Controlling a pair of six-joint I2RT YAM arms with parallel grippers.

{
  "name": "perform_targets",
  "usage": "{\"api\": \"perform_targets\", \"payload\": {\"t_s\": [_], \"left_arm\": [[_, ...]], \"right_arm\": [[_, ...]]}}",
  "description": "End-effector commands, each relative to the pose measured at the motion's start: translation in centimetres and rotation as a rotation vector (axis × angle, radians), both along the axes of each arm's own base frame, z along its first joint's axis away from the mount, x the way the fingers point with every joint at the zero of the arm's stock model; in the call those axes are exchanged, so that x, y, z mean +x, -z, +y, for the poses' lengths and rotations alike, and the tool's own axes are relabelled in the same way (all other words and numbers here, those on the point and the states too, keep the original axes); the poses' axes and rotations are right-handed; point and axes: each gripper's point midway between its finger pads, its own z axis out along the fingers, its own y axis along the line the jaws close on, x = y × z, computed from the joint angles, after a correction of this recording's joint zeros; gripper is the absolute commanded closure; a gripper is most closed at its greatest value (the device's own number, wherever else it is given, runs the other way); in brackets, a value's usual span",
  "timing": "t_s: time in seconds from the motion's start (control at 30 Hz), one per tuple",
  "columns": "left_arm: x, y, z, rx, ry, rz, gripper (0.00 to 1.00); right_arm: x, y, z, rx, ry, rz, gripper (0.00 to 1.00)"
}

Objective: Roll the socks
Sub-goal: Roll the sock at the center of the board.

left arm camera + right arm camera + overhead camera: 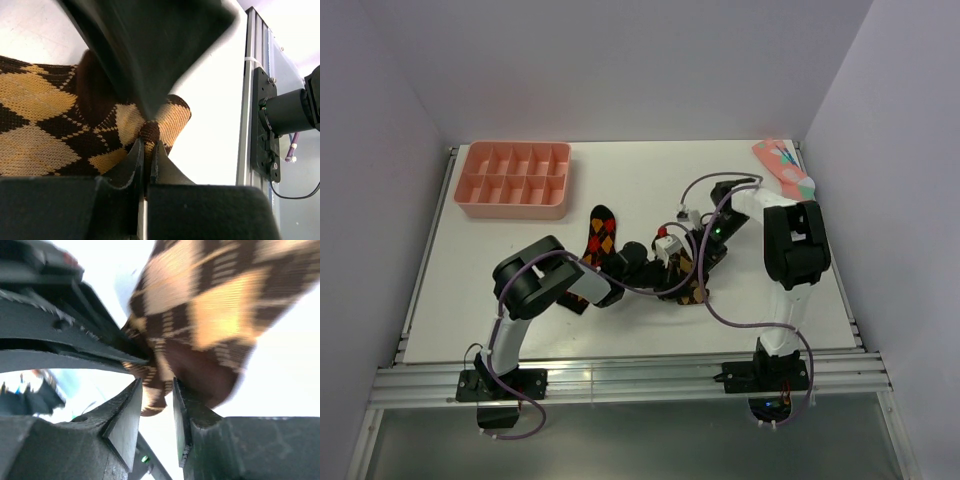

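The tan-and-orange argyle sock (40, 115) lies mid-table, mostly hidden under both grippers in the top view (695, 293). My left gripper (148, 142) is shut on a pinched fold at that sock's rounded end. My right gripper (156, 382) comes in from the opposite side with its jaws parted; a loose edge of the same sock (215, 305) hangs between its fingers, with a gap on the right side. The red-and-orange argyle sock (602, 233) lies flat to the left, partly under my left arm, apart from both grippers.
A pink compartment tray (515, 180) stands at the back left. A pink sock with teal marks (782, 165) lies at the back right corner. The table's aluminium front rail (252, 100) runs well away from the left gripper.
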Motion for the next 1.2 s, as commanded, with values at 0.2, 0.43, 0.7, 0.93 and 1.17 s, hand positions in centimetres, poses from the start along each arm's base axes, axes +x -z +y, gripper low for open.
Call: {"api": "perform_targets", "payload": {"t_s": [0.2,0.43,0.7,0.93,1.17], "left_arm": [[-0.7,3.7,1.2,0.164,-0.024,0.083,1.0],[-0.6,3.5,1.2,0.171,-0.024,0.078,1.0],[-0.5,3.3,1.2,0.168,-0.026,0.073,1.0],[-0.4,2.8,1.2,0.155,-0.031,0.062,1.0],[-0.2,2.9,0.8,0.158,-0.025,0.066,1.0]], "right_arm": [[7.5,-3.7,-1.8,0.041,0.226,-0.241,0.57],[6.2,-1.8,-2.4,0.008,0.211,-0.165,0.51],[5.1,-0.5,-3.3,-0.053,0.204,-0.126,0.48],[4.3,0.9,-3.0,-0.052,0.201,-0.044,0.47],[3.9,1.2,-2.4,-0.04,0.188,-0.012,0.46]]}}
